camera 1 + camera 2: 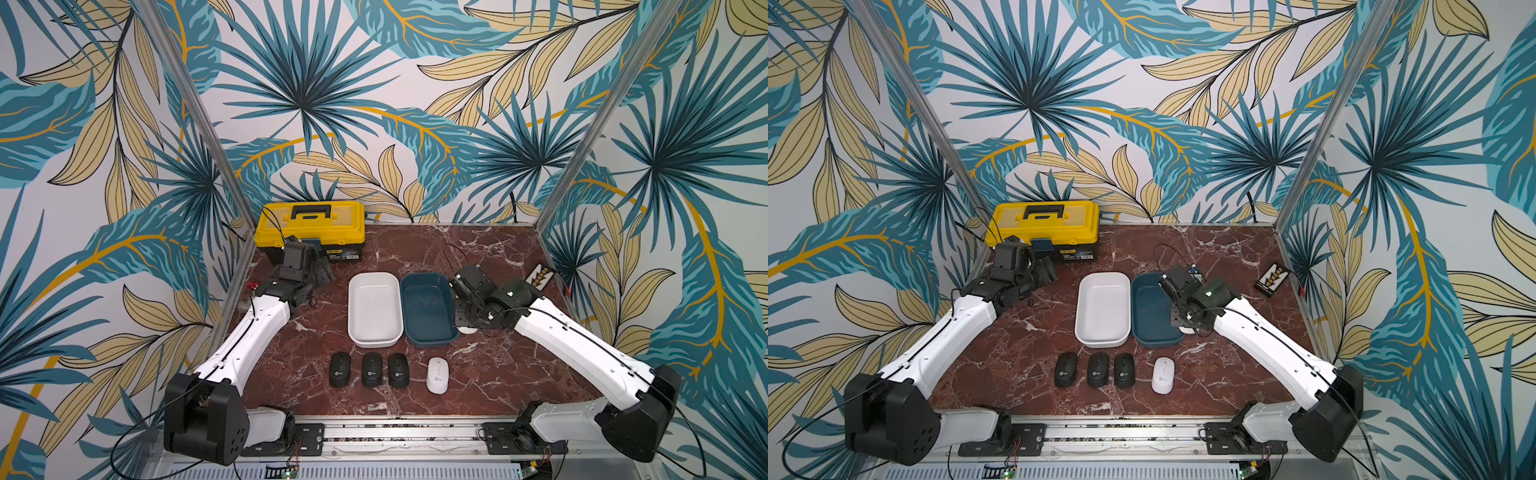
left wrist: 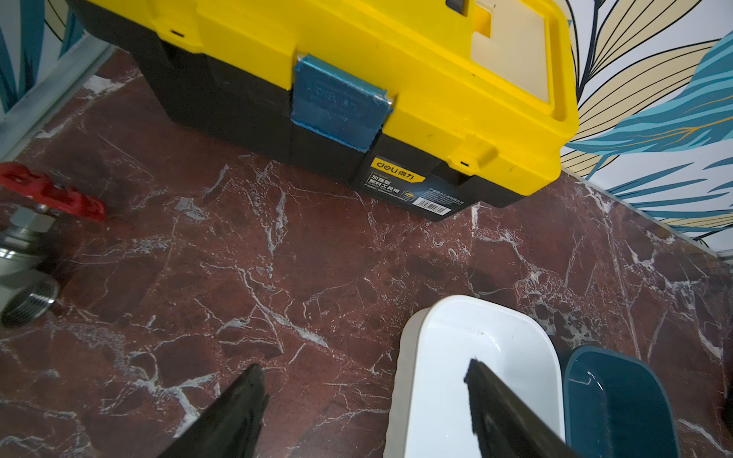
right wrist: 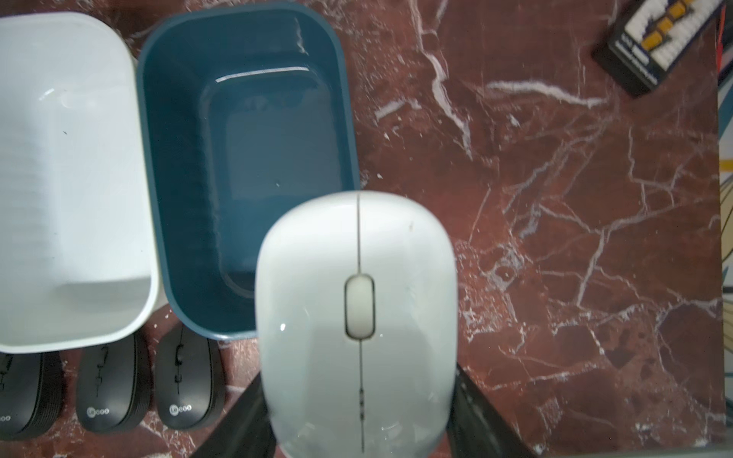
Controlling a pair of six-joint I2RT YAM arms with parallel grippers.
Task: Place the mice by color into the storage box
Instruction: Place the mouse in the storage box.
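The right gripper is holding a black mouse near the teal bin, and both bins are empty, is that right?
No. The mouse in the right gripper is white, not black, as the right wrist view shows. It is near the teal bin; that and the white bin are empty.

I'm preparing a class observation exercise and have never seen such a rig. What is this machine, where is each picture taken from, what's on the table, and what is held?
It is a robot with two arms, each ending in a two-fingered hand. Two wide pictures look down on the whole table from above; the two close-ups come from cameras on the wrists. On the marbled table lie three black mice, a white mouse, an empty white bin, an empty teal bin and, at the back, a yellow toolbox. The right hand grips a second white mouse by the teal bin; the left hand is open and empty.
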